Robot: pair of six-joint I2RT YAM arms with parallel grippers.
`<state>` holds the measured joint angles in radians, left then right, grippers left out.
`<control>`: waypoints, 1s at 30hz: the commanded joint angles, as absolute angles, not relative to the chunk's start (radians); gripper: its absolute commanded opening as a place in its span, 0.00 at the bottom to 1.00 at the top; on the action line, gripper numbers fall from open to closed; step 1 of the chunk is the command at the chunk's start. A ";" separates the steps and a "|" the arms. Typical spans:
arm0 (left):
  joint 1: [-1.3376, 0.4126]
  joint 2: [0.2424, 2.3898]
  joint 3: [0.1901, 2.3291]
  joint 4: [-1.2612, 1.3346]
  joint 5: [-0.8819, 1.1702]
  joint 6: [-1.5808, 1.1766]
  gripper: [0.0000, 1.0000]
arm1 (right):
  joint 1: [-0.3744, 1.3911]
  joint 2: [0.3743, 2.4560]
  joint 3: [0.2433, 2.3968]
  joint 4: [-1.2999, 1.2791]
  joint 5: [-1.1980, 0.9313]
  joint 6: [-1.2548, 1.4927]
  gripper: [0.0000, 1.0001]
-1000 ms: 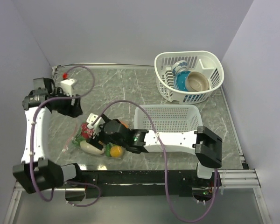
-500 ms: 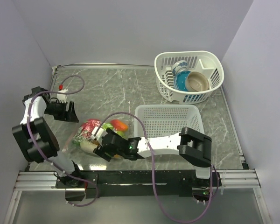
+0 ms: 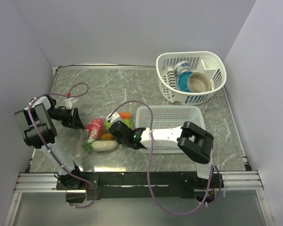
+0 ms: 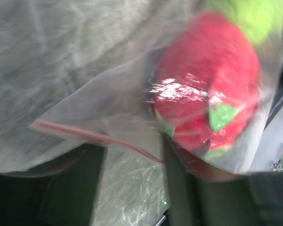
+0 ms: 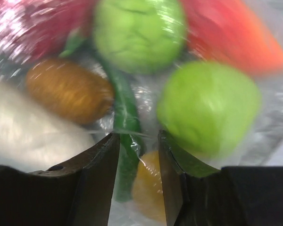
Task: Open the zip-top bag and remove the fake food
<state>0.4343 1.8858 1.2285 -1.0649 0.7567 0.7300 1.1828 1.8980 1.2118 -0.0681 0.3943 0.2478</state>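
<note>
Clear zip-top bag point(image 4: 99, 94) holds colourful fake food point(image 3: 106, 135).

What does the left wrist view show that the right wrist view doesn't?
Only the left wrist view shows the pinkish-red zip strip along the bag's mouth. Only the right wrist view shows the brown kiwi-like piece, the cream oblong, the thin green vegetable, the orange and an orange-red piece. Both show the clear zip-top bag stretched over a red piece and a green ball, which is blurred in the left wrist view.
</note>
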 commanded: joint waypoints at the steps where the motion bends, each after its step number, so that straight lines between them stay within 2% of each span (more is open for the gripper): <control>1: 0.381 1.812 1.227 -1.104 0.845 0.776 0.44 | 1.147 1.901 1.258 -0.113 0.413 0.264 0.48; 2: 0.365 1.809 1.233 -1.123 0.856 0.776 0.28 | 1.147 1.901 1.262 -0.114 0.413 0.264 0.51; 5: 0.305 1.796 1.255 -1.132 0.888 0.744 0.01 | 1.152 1.893 1.261 -0.106 0.417 0.267 0.67; 6: 0.295 1.783 1.262 -1.143 0.896 0.730 0.01 | 1.154 1.891 1.259 -0.101 0.428 0.270 0.76; 9: 0.282 1.757 1.327 -1.231 0.939 0.733 0.01 | 1.170 1.856 1.224 -0.063 0.469 0.241 0.86; 12: 0.282 1.729 1.445 -1.327 0.971 0.724 0.01 | 1.198 1.772 1.128 0.064 0.506 0.192 0.91; 16: 0.281 1.661 1.604 -1.371 0.951 0.595 0.01 | 1.229 1.637 0.997 0.248 0.528 0.144 0.94; 19: 0.270 1.614 1.684 -1.371 0.933 0.497 0.01 | 1.265 1.612 0.962 0.336 0.563 0.118 0.95; 30: 0.209 1.468 1.824 -1.296 0.908 0.155 0.01 | 1.364 1.687 1.025 0.629 0.594 0.023 0.97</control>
<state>0.2192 1.5452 1.7554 -1.3312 0.8749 0.3431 1.3521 1.6615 0.9710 0.4503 0.5602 0.0708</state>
